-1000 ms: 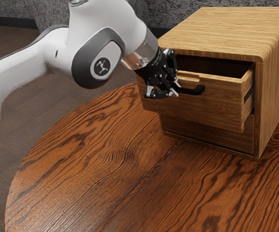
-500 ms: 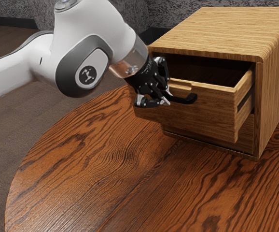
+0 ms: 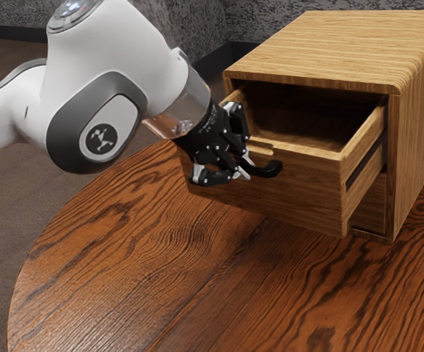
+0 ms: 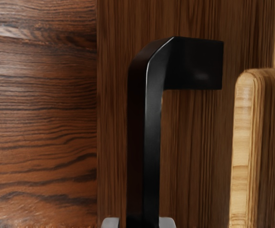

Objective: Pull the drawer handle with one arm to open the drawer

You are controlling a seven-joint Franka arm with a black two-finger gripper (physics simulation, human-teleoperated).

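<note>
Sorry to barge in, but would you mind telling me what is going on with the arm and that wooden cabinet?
The white Franka arm has its black claw shut on the black handle of the drawer in a wooden cabinet, which stands on a round wooden table. The drawer now stands well out of the cabinet, further than a second ago, with its inside open to view.

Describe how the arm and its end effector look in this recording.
The arm is a glossy white, rounded shell with a grey oval joint cover bearing a small white emblem. A silvery metal ring sits at the wrist. The end effector is black and blocky, with small pale screw heads and light-coloured fingertips.
</note>
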